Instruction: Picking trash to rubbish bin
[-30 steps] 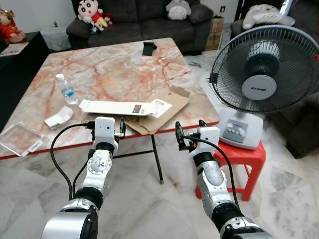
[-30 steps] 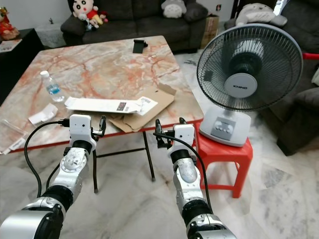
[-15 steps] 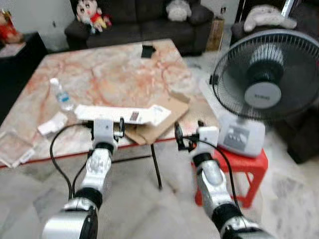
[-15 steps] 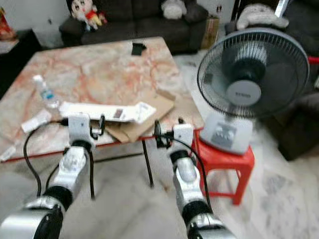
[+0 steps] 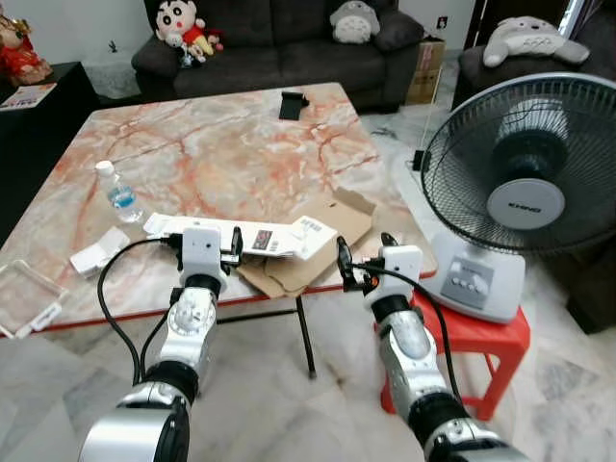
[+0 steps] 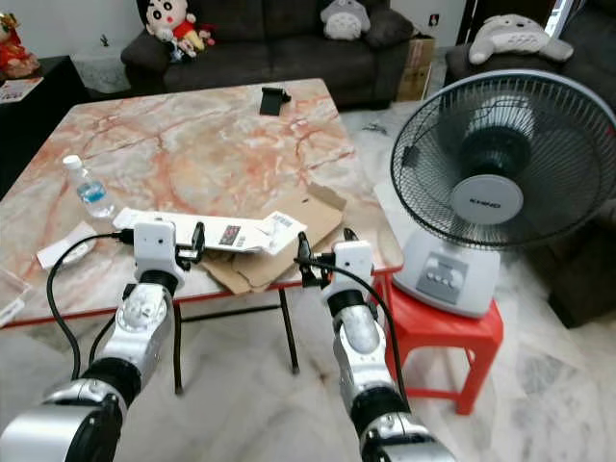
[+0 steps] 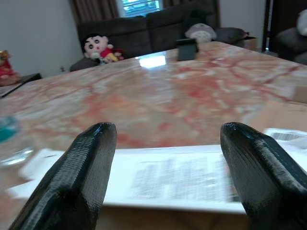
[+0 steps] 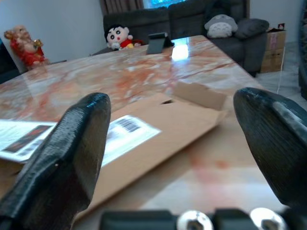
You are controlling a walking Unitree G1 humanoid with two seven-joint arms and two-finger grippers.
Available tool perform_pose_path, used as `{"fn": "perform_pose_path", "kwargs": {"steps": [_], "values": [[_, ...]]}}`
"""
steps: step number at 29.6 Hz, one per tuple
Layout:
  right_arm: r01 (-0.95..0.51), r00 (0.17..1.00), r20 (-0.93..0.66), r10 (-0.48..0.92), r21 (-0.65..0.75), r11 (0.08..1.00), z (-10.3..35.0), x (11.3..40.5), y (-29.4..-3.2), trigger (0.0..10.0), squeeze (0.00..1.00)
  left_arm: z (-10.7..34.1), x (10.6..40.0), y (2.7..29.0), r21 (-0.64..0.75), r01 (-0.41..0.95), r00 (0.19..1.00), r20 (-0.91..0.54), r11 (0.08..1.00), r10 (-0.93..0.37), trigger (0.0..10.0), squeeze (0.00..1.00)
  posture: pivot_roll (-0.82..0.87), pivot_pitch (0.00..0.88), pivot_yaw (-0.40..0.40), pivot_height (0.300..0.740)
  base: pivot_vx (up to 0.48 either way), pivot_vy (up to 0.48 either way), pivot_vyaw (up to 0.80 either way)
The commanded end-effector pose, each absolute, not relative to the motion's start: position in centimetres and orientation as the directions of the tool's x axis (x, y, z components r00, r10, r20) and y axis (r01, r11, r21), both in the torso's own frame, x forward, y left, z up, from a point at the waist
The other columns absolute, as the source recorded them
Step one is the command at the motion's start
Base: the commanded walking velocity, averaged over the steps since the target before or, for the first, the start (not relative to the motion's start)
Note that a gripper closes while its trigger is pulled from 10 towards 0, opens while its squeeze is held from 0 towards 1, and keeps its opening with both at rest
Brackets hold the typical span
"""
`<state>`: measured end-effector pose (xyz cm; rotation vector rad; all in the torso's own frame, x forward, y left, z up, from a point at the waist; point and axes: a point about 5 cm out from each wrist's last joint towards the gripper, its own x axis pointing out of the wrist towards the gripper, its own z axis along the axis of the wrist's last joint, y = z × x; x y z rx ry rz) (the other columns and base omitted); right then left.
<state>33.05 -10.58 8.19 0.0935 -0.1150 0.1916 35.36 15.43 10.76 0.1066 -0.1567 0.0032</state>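
The robot stands at the near edge of a big marble bench (image 5: pixel 221 144) with pink and orange veins. Both arms are held up in front of it.

The left pincer (image 5: pixel 234 246) is at the near edge of the bench, just by the long white box (image 5: pixel 241 235). Its two black fingers (image 7: pixel 81 167) are spread apart and hold nothing. The white box lies flat, seen between them.

The right pincer (image 5: pixel 344 263) is also at the near edge, by the flat brown cardboard (image 5: pixel 313 250). Its fingers (image 8: pixel 72 143) are spread wide and hold nothing too. The cardboard lies flat on the bench near the right corner, and one end of the white box rests on top of it.

More trash is on the left part of the bench. A small water bottle (image 5: pixel 118 192) with a blue label stands upright. Near it lies a small white packet (image 5: pixel 99 252). A clear plastic tray (image 5: pixel 27 296) sits at the near left edge.

A small black thing (image 5: pixel 292 104) stands at the far side of the bench.

To the right, a big fan (image 5: pixel 525 188) sits on a red stool (image 5: pixel 481 337). Behind the bench is a dark sofa (image 5: pixel 279 43) with soft toys (image 5: pixel 188 24) on it.
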Motion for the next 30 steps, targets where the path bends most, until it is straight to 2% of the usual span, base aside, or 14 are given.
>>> {"fn": "perform_pose_path", "kwargs": {"steps": [1, 10, 15, 19, 26, 30], "values": [[-0.185, 0.977, 0.122, 0.174, 0.085, 0.979, 8.3, 33.2, -10.9, 10.0, 0.0, 11.0, 35.5, 14.9, 0.102, 0.0, 0.985, 0.169, 0.995, -0.017, 10.0, 0.0, -0.05, 0.0, 0.073, 0.74, 0.307, 0.0, 0.0], [-0.182, 0.98, 0.098, 0.173, 0.09, 0.979, 7.8, 33.0, -11.0, 10.0, 0.0, 11.2, 35.5, 15.0, 0.112, 0.007, 0.984, 0.176, 0.994, -0.027, 10.0, 0.0, -0.05, 0.0, 0.073, 0.74, 0.312, 0.0, 0.0], [-0.172, 0.984, 0.065, 0.167, 0.091, 0.981, 6.9, 32.6, -11.3, 10.0, 0.0, 11.7, 35.4, 14.2, 0.224, 0.1, 0.967, 0.206, 0.969, -0.148, 10.0, 0.0, -0.04, 0.0, 0.071, 0.74, 0.274, 0.0, 0.0], [-0.17, 0.985, 0.058, 0.165, 0.092, 0.981, 6.8, 32.5, -11.4, 10.0, 0.0, 12.0, 35.4, 14.0, 0.239, 0.116, 0.961, 0.217, 0.964, -0.17, 10.0, 0.0, -0.04, 0.0, 0.071, 0.74, 0.247, 0.0, 0.0], [-0.166, 0.985, 0.054, 0.162, 0.093, 0.982, 6.6, 32.3, -11.6, 10.0, 0.0, 12.2, 35.3, 13.6, 0.276, 0.139, 0.951, 0.23, 0.951, -0.205, 10.0, 0.0, -0.05, 0.0, 0.068, 0.74, 0.0, 0.0, 0.0], [-0.163, 0.986, 0.052, 0.159, 0.093, 0.982, 6.5, 32.3, -11.8, 10.0, 0.0, 12.1, 35.1, 13.0, 0.349, 0.173, 0.937, 0.231, 0.921, -0.264, 10.0, 0.0, -0.05, 0.0, 0.066, 0.74, 0.0, 0.0, 0.0]]}}
